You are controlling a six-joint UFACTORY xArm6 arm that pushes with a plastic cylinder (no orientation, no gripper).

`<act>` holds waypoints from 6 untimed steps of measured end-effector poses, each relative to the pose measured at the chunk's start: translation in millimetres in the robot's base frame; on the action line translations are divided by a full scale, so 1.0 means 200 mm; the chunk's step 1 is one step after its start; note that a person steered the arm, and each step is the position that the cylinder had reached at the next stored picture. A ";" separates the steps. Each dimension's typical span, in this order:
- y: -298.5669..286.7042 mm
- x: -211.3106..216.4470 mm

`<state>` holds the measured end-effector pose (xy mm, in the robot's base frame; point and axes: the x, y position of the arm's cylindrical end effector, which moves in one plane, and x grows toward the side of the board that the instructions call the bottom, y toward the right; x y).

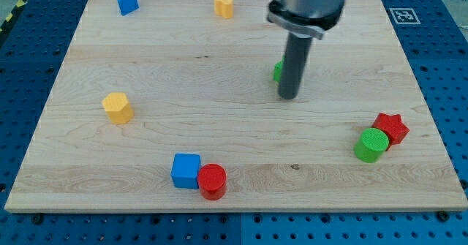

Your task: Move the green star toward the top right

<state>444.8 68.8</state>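
our rod stood upright over the board, my tip (289, 96) in front of the mostly hidden green block (278, 71); no hand to open or close.

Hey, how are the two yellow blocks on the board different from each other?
The yellow block near the view's top sits by the board's far edge, close to my rod; the yellow block at the view's left sits mid-left, far from my tip. The left one looks larger. Both stand alone, touching nothing.
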 end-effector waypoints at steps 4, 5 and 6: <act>0.26 -0.33; 0.39 -0.38; 0.51 -0.38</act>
